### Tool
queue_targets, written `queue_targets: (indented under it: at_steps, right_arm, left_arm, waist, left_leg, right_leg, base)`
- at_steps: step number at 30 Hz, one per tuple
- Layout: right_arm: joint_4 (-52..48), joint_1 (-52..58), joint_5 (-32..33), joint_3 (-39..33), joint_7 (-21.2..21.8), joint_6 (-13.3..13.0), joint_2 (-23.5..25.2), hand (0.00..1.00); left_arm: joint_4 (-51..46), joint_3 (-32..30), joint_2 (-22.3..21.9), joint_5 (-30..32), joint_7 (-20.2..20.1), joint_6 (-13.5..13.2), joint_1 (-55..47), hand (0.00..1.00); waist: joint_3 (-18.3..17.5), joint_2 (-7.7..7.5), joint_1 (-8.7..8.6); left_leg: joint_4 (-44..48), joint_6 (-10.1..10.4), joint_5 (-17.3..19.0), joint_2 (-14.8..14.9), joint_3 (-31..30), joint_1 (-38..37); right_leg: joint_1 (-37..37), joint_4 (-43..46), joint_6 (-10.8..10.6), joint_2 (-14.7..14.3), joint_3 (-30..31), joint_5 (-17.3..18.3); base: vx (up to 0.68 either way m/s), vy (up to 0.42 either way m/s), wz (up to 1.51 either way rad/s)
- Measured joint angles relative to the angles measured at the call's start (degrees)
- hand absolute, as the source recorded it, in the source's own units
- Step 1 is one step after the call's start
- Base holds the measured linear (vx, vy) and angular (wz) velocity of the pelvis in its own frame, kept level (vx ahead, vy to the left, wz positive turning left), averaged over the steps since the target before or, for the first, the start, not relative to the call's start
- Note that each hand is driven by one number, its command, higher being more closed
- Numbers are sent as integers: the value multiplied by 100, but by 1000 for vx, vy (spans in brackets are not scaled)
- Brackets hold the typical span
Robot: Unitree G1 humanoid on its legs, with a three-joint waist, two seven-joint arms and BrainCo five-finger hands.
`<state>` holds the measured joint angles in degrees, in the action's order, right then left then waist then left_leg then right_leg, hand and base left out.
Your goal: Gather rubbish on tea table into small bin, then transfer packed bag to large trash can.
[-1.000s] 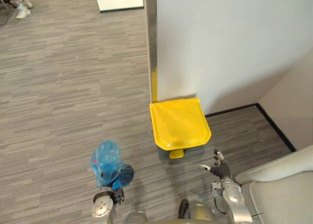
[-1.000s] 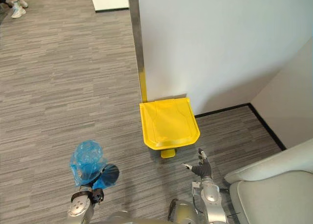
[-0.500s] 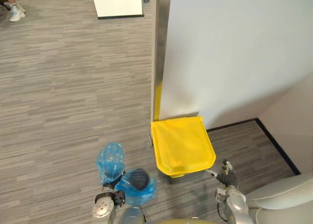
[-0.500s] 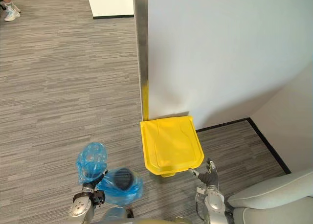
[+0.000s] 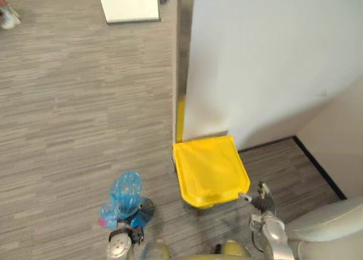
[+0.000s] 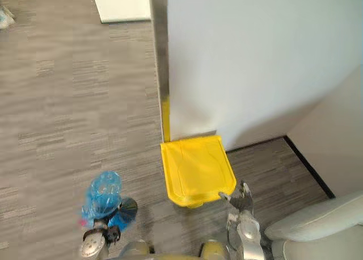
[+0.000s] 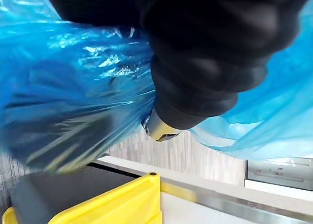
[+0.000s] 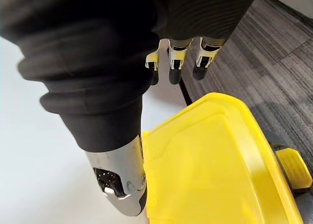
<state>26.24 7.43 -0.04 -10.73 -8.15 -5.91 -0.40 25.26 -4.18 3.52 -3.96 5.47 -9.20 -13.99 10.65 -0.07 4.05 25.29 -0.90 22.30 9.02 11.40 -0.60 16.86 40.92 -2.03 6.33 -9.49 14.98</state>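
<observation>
Two hands: I have both at the near edge of the floor, the left hand low on the left and the right hand low on the right, beside the bin.
Left hand: clamped on the blue bag — in its wrist view the blue film bunches on both sides of the dark cover and the thumb presses into the plastic, while the fingers are buried in it.
Blue bag: carried clear of the floor, crumpled and translucent, with a dark patch low on one side; it hangs to the left of the bin and apart from it.
Right hand: fingers straight and set apart from its thumb, holding nothing. It hangs just beside the near right corner of the lid, and I cannot tell whether it touches.
Yellow bin: it stands on the floor with its back to the white wall, at the foot of the metal strip on the wall's corner — lid down.
Pedal: yellow, sticking out low on the bin's near side.
Armchair: pale grey, at the near right corner of the floor, just right of the right hand.
Cabinet: white, at the far edge of the floor, left of the metal strip.
Person: a light shoe at the far left corner of the floor.
</observation>
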Motion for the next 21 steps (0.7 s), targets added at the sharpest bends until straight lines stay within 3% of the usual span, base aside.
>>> queue_targets:
  at_steps: [2,3,5,6,7,8,9,10,14,15,16,17,18,19,20,21]
  right_arm:
    - [1,-42,5,-2,-79,0,-23,0]
    - [5,-37,9,-8,-136,7,-60,0]
    - [3,-60,20,-14,-180,14,-153,0]
    - [5,-217,38,-35,-169,34,-340,0]
    - [-147,-492,70,-168,-167,-2,-422,0]
    - [-201,-502,96,-278,-166,-11,-415,0]
    - [-196,-503,226,-531,-167,53,-381,0]
    - [-202,-512,294,-737,-171,82,-336,0]
    - [-189,-504,623,-1014,-177,136,-304,0]
    - [-189,-481,723,-1125,-186,136,-272,0]
    - [-152,-434,780,-1171,-201,136,-219,0]
    - [-68,-390,810,-1171,-212,138,-158,0]
    - [-27,-245,849,-1171,-286,138,-58,0]
    - [-78,-176,850,-1170,-330,132,-54,0]
    - [-374,85,812,-1130,-488,138,-1,0]
    - [-556,222,669,-1115,-625,135,28,0]
  left_arm:
    - [110,58,12,2,-5,14,203,100]
    - [135,145,13,3,-2,14,366,100]
    - [139,272,3,3,11,5,538,100]
    - [149,292,-177,2,72,3,666,100]
    - [119,355,-205,0,110,-8,861,100]
    - [137,425,-172,2,101,-3,945,100]
    - [113,466,-163,0,101,-13,1068,100]
    - [49,451,-157,-1,107,-21,1137,100]
    - [17,438,-195,-20,110,-17,1289,100]
    - [14,404,-217,-20,105,-16,1286,100]
    - [4,321,-219,-24,107,-19,1272,100]
    - [6,261,-176,-29,106,-11,1255,100]
    - [-5,108,-154,-47,128,-8,1117,100]
    - [-5,73,-174,-51,128,-7,1073,100]
    - [-9,63,-204,-55,131,-12,914,100]
    - [-31,83,-238,-52,152,-13,824,100]
  waist:
    - [74,-30,-33]
    - [129,-55,-43]
    - [138,-78,-171]
    - [166,102,-10]
    - [282,380,66]
    - [311,393,50]
    - [316,401,31]
    - [316,402,-9]
    - [346,457,-35]
    - [357,478,-80]
    - [366,429,-159]
    - [324,266,-203]
    - [268,214,-340]
    - [247,237,-354]
    - [141,220,-337]
    - [72,243,-355]
  left_leg:
    - [114,24,116,-14,-147,-41]
    - [273,52,264,-82,-348,-41]
    - [634,115,613,-201,-781,-58]
    - [711,209,774,-116,-955,-103]
    - [571,317,810,-43,-1230,-33]
    - [434,346,769,-71,-1357,-32]
    - [46,346,503,-151,-1757,-172]
    - [79,452,301,-96,-2032,-119]
    - [748,451,173,202,-2168,374]
    - [456,458,177,343,-2239,348]
    - [-118,798,229,445,-2423,197]
    - [-227,819,168,406,-2431,212]
    - [490,988,162,397,-2339,457]
    - [1084,985,183,370,-2173,662]
    - [1843,941,207,98,-1672,757]
    - [1924,837,267,-27,-1472,736]
  right_leg:
    - [445,-557,-130,-130,-27,-209]
    - [583,-1082,-175,-218,48,-490]
    - [592,-1570,-264,-276,401,-590]
    - [516,-1606,-321,-508,617,-557]
    - [534,-1567,-422,-783,924,-338]
    - [531,-1576,-564,-802,943,-312]
    - [495,-1614,-691,-826,873,-225]
    - [463,-1687,-639,-821,653,-272]
    - [456,-1748,-369,-1011,306,-117]
    - [490,-1720,-184,-1092,229,-13]
    - [633,-1117,288,-1237,582,212]
    - [562,-1006,366,-1225,827,315]
    - [370,-1427,222,-1089,583,89]
    - [346,-1506,174,-1036,459,-10]
    - [318,-1690,190,-846,258,-384]
    - [340,-1778,187,-806,193,-529]
  base:
    - [88,-21,53]
    - [227,-137,112]
    - [316,-184,97]
    - [297,-105,-4]
    - [221,-60,-8]
    - [212,-99,29]
    - [216,-150,65]
    - [242,-194,51]
    - [44,-191,24]
    - [-80,-238,59]
    - [-98,-270,73]
    - [-59,-288,93]
    - [-53,-214,73]
    - [-97,-181,67]
    - [-174,-116,35]
    - [-171,-73,28]
